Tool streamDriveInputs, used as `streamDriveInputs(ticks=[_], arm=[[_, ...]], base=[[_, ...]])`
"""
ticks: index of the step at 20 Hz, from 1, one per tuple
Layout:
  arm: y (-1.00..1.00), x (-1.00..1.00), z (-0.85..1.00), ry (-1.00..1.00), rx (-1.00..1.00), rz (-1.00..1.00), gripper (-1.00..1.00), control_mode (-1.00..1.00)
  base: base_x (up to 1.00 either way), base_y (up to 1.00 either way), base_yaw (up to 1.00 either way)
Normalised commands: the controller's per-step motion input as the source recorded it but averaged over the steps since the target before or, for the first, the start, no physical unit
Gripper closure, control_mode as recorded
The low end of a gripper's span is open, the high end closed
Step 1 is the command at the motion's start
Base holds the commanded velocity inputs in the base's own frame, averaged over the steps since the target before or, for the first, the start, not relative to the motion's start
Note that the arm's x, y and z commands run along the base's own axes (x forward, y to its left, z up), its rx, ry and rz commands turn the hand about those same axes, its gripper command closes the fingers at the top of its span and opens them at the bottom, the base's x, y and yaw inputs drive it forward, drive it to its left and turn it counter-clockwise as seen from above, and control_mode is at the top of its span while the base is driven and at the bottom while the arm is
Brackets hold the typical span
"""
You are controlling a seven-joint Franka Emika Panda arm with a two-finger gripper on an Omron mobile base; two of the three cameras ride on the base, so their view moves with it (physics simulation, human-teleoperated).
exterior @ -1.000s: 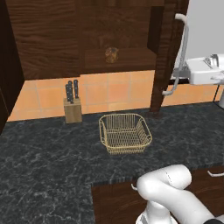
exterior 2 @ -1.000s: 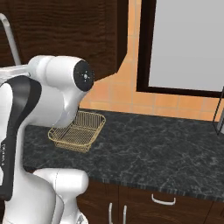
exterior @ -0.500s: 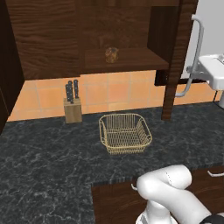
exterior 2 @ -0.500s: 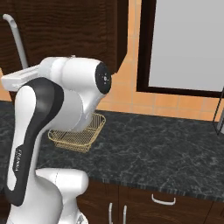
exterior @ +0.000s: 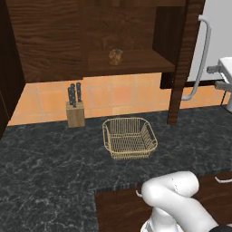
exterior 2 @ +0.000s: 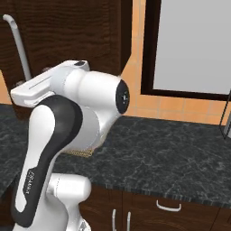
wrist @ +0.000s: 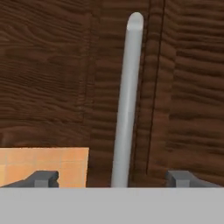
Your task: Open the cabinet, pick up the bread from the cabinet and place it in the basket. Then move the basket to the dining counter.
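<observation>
With the gripper (wrist: 112,178) spread wide and clear of the handle (wrist: 127,100), we judge the bread (exterior: 115,56) on the open cabinet (exterior: 131,61) shelf light, soft, best pinched gently across its middle.

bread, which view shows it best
The left base view: the bread sits in plain sight on the open cabinet shelf, above the basket. The right base view and the hand view give no look at the loaf.
</observation>
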Motion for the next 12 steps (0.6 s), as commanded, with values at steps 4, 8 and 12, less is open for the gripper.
streamDriveInputs(ticks=[4,8,12], arm=[[0.03,-0.97,0.01,-0.1,-0.21,-0.32,-1.0,-1.0],[0.32,-0.29,0.0,-0.12,-0.53,-0.42,-1.0,-1.0],[0.39,0.34,-0.04,0.04,-0.72,-0.4,-1.0,-1.0]], base=[[0.0,0.0,0.0],[0.0,0.0,0.0],[0.0,0.0,0.0]])
